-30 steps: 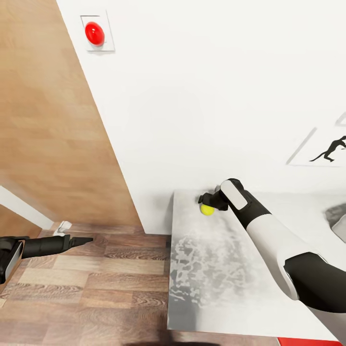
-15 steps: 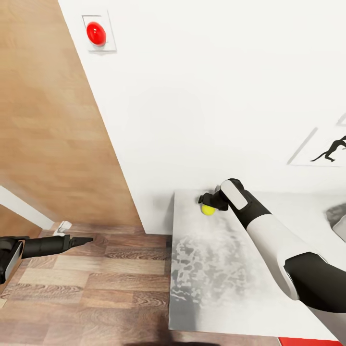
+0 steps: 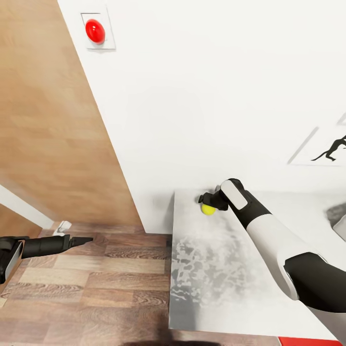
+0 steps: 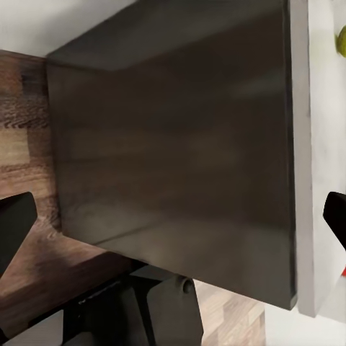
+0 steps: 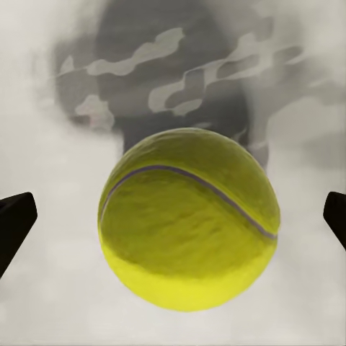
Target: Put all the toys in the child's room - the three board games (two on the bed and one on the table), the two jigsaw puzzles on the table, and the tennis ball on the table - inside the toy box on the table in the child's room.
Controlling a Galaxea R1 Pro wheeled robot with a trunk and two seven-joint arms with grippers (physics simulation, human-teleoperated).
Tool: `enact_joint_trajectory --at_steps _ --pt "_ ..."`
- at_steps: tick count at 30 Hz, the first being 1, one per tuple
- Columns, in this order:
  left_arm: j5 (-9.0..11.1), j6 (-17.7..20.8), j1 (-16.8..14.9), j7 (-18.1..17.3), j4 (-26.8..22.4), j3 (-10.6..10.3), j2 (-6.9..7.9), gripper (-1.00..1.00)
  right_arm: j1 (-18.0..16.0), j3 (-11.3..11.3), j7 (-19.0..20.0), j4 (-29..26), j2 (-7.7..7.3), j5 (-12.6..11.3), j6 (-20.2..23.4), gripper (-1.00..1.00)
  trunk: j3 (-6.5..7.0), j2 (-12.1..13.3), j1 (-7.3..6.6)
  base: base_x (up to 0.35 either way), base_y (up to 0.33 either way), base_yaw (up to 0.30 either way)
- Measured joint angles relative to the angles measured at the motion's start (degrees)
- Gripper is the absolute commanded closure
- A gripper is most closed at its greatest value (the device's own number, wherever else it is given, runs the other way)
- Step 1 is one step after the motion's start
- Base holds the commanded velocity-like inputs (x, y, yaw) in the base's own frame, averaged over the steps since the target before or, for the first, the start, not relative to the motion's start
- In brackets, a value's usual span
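Note:
The yellow-green tennis ball (image 3: pixel 208 209) lies on the grey mottled table (image 3: pixel 216 269) near its far left corner, close to the white wall. My right gripper (image 3: pixel 205 203) hovers right over it, open. In the right wrist view the ball (image 5: pixel 189 216) sits on the table between the two black fingertips (image 5: pixel 14 220), which stand wide apart and do not touch it. My left gripper (image 3: pixel 86 239) hangs over the wooden floor left of the table, open and empty. In the left wrist view it (image 4: pixel 173 220) faces the table's dark side (image 4: pixel 173 144), with a sliver of the ball (image 4: pixel 340 40).
A wooden door panel (image 3: pixel 48 120) stands at the left, and a red button plate (image 3: pixel 95 31) is on the white wall. A picture with a black figure (image 3: pixel 331 149) hangs at the right. A grey object (image 3: pixel 339 214) lies at the table's right edge.

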Motion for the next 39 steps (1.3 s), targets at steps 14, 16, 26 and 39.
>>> enact_joint_trajectory --at_steps 14,16,26,39 --pt "0.0 0.0 0.0 0.0 0.0 0.0 0.0 -1.0 0.0 0.0 0.0 0.0 -0.05 0.0 0.1 -1.0 -0.47 0.0 0.0 0.0 0.0 0.0" --pt "0.0 0.0 0.0 0.0 0.0 0.0 0.0 -1.0 0.0 -0.1 0.0 0.0 -0.07 0.0 0.1 -1.0 -0.47 0.0 0.0 0.0 0.0 0.0" --pt "0.0 0.0 0.0 0.0 0.0 0.0 0.0 -1.0 0.0 -0.2 0.1 0.1 -0.09 0.0 0.4 1.0 -0.47 0.0 0.0 0.0 0.0 0.0" --pt "0.0 0.0 0.0 0.0 0.0 0.0 0.0 -1.0 0.0 -0.2 0.2 -0.1 -0.1 0.2 0.5 1.0 -0.21 0.0 -0.01 0.0 0.0 0.0"
